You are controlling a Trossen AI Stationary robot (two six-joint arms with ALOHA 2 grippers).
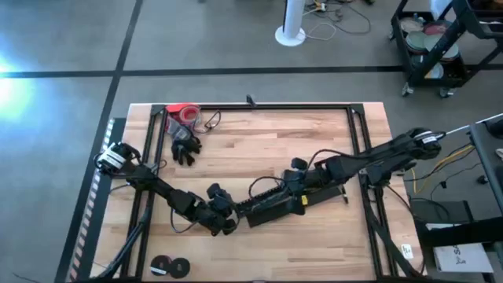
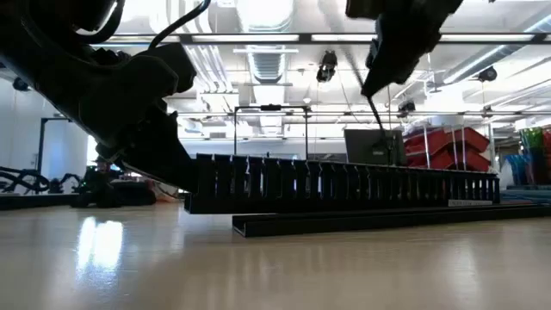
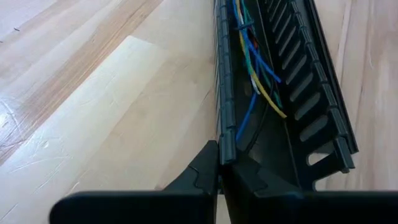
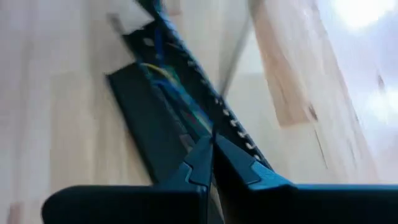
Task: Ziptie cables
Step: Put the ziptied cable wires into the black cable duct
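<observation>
The slotted black duct (image 1: 271, 206) is laid aslant on the desk (image 1: 251, 149) toward its near edge, and it appears to be steadied at one end so that the cables (image 3: 255, 74) inside can be worked on. The left hand (image 3: 219, 165) is closed on the duct's side wall at its left end; this grip is judged to keep the channel from sliding. The right hand (image 4: 212, 152) is held over the duct nearer its right end, its fingers drawn almost together around a thin upright strip (image 4: 233, 56), possibly a tie, though that cannot be settled. The cables, blue, yellow, green and white, are seen lying loose along the channel floor, unbound. That much is given only by the wrist views: from above, the duct reads as a dark bar and no wires are distinguishable. The high view alone gives the arms' layout and the black glove (image 1: 185, 147) and red roll (image 1: 182, 112) by the far left corner. The low view shows a flat black strip (image 2: 387, 222) lying just in front of the duct.
</observation>
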